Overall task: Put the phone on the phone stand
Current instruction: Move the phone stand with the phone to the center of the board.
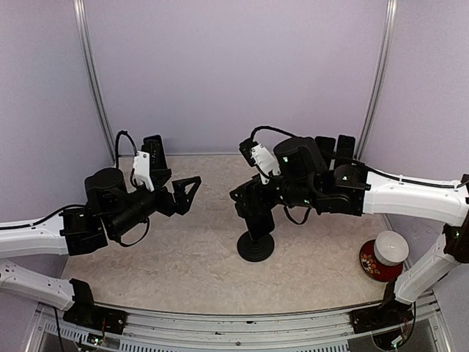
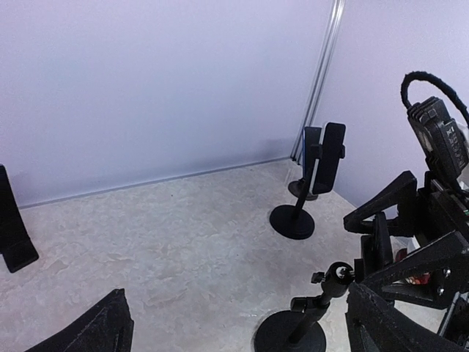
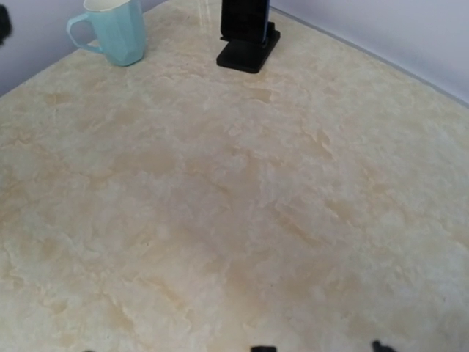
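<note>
Pale lilac walls close the space at the back and on both sides, plain and matte; two thin metal poles run up where the panels meet, spreading outward toward the top; the tabletop is beige with a cloudy, marbled pattern, meeting the back wall in a straight seam; a ribbed aluminium rail borders its near edge; the light is soft and even, shadows faint.

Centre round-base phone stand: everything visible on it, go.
The phone stand is matte black: a flat round base, a slim stem leaning slightly, a ball joint with a small knob near the top. It stands on the marbled table. The right end effector hangs over it; contact cannot be told.
</note>
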Tool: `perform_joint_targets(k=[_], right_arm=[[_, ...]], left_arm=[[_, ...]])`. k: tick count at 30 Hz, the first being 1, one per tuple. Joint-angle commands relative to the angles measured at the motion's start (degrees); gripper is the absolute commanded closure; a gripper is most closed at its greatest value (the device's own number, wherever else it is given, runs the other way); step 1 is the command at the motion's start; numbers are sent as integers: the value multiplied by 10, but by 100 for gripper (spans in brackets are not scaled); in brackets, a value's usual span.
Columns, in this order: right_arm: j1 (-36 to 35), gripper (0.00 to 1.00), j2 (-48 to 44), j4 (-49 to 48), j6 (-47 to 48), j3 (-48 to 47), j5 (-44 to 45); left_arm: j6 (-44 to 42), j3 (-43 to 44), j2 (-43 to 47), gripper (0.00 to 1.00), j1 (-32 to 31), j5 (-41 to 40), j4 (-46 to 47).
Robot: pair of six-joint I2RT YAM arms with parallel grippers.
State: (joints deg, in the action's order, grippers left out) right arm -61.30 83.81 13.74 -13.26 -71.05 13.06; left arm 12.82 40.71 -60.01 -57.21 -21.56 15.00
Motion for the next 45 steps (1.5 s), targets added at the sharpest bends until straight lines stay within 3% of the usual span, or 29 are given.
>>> perform_joint_targets(k=[1,12,22,28,45], right_arm=[[-5,43,29,-57,43,-81,2],[0,42,204,-63,108,-288,-3],[31,43,373,-43,103,-512,-25],[39,45,470,-45,95,-652,34],[43,47,512,-169,21,-628,65]], left_arm=[[14,-29,43,1,11,-38,-25],[45,-67,118,1,29,-67,-71],[57,-77,155,1,34,-85,-105],[68,-83,168,1,35,-93,-113],[101,-107,206,1,34,-92,-123]])
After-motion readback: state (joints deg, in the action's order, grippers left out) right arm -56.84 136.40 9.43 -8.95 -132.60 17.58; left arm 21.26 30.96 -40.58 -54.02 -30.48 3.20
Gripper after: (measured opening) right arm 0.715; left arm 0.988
